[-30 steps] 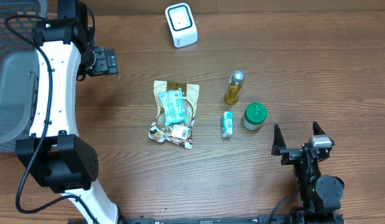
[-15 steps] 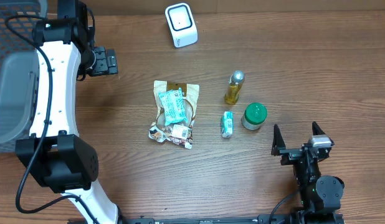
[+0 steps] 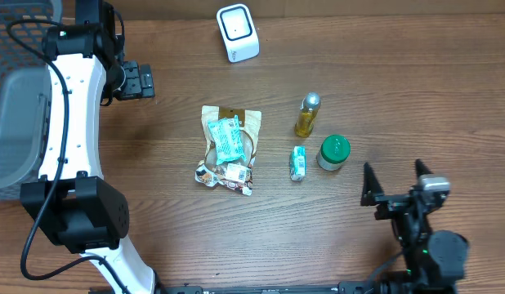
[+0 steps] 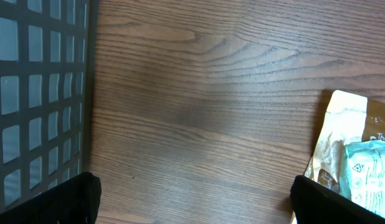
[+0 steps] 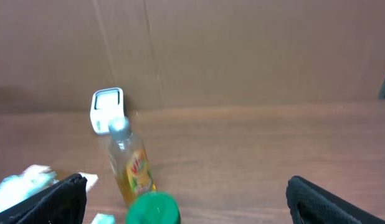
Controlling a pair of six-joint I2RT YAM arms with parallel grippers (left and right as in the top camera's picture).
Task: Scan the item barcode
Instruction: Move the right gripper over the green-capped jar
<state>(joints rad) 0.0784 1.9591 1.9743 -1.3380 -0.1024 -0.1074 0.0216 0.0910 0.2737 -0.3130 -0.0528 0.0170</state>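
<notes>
Both the left gripper (image 3: 138, 80) and the right gripper (image 3: 392, 169) are wide open and hold nothing, because the items (snack bag (image 3: 229, 147), bottle (image 3: 308, 115), green-lidded jar (image 3: 333, 152)) lie untouched in the middle of the table (image 3: 399, 82), well apart from the white scanner (image 3: 237, 32) at its far edge.

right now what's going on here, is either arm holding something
Nothing is being handled yet. Both arms are empty with jaws open: the left gripper hovers over bare table near the basket, and the right gripper sits at the near edge, a little way from the green-lidded jar. A snack pouch, a small packet, the jar and a yellow bottle lie mid-table, untouched. The white scanner stands at the far edge, with no item near it.
</notes>
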